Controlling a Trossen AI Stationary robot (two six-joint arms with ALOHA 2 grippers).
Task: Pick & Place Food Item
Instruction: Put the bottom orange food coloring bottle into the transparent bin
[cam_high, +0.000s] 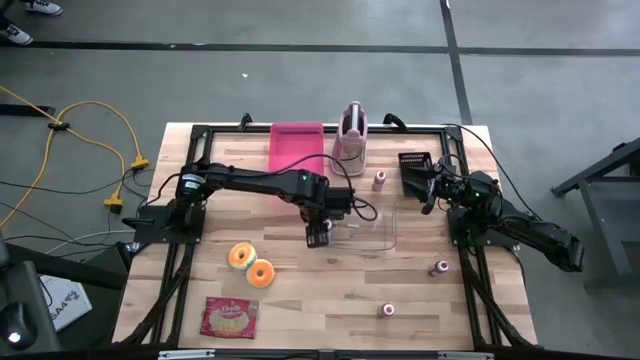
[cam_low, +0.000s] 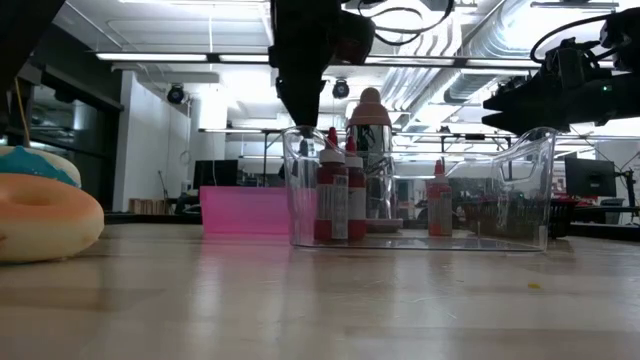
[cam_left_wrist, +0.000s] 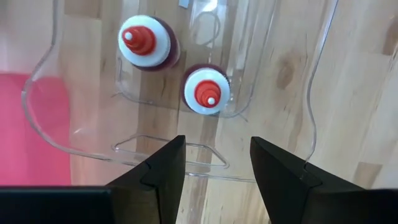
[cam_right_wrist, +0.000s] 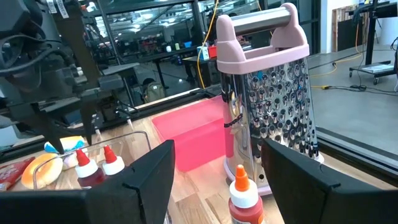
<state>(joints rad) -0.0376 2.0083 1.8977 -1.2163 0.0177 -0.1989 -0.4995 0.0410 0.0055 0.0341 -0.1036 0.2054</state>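
Two small red sauce bottles (cam_left_wrist: 148, 42) (cam_left_wrist: 206, 91) with white caps stand upright inside a clear plastic bin (cam_high: 372, 235) at mid-table. In the low view these bottles (cam_low: 331, 195) sit at the bin's left end. My left gripper (cam_left_wrist: 217, 167) hangs straight above them, open, with nothing between its fingers and not touching them; from overhead the left gripper (cam_high: 318, 236) covers that end of the bin. My right gripper (cam_high: 413, 172) rests open at the back right, holding nothing.
Three more red bottles (cam_high: 379, 180) (cam_high: 440, 267) (cam_high: 388, 311) stand loose on the table. Two donuts (cam_high: 251, 264) and a red packet (cam_high: 229, 317) lie front left. A pink tray (cam_high: 297, 147) and a pink-handled grater (cam_high: 350, 135) stand at the back.
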